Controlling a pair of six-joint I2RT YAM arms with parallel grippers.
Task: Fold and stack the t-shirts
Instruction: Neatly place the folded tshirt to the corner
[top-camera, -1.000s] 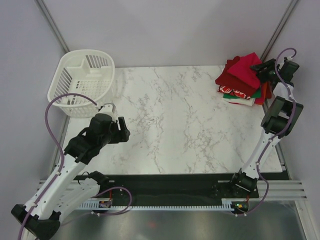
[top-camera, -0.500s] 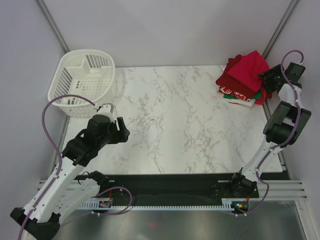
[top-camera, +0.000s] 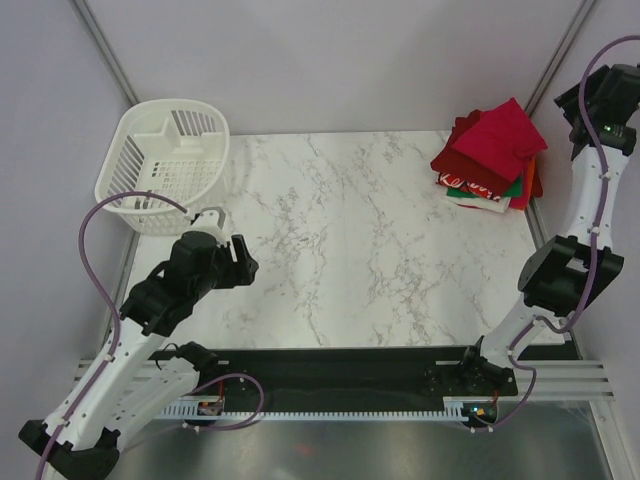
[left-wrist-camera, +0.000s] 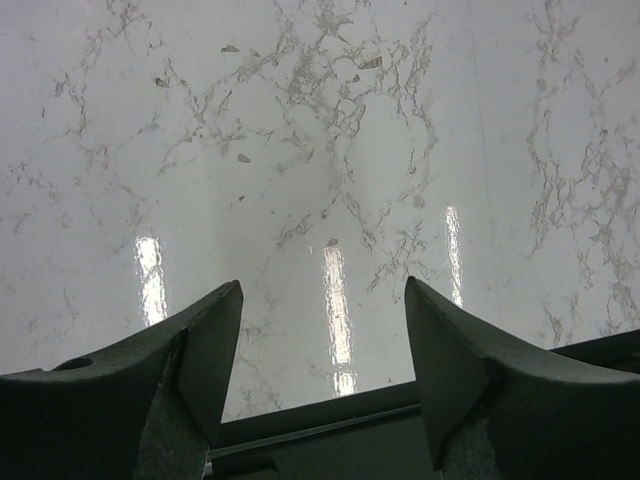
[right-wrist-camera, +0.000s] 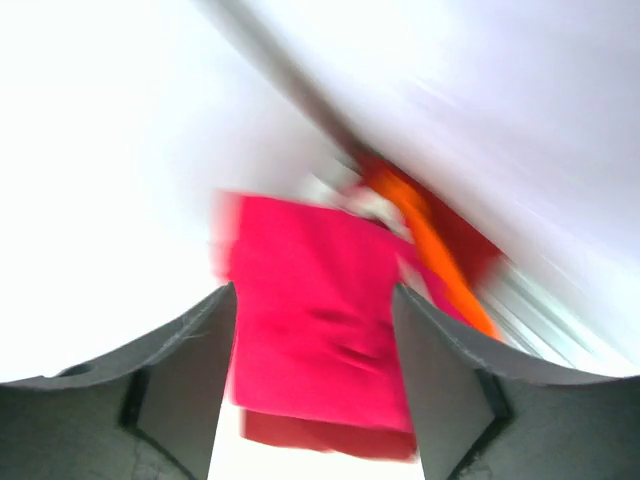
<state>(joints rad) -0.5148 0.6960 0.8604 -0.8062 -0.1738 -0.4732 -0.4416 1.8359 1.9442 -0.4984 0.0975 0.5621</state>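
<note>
A stack of folded t-shirts lies at the table's far right corner, a bright red one on top, with dark red, white, green and orange edges beneath. In the blurred right wrist view the bright red shirt lies below the fingers, with an orange edge beside it. My right gripper is raised high to the right of the stack, open and empty. My left gripper hovers open and empty over the bare marble at the left.
A white slatted basket stands at the far left corner. The marble table lies between the arms. Grey walls and metal posts close in the back and sides, near the raised right arm.
My right gripper has let go of the red shirt on top of the stack and risen up and to the right, away from it. The left arm has hardly moved.
</note>
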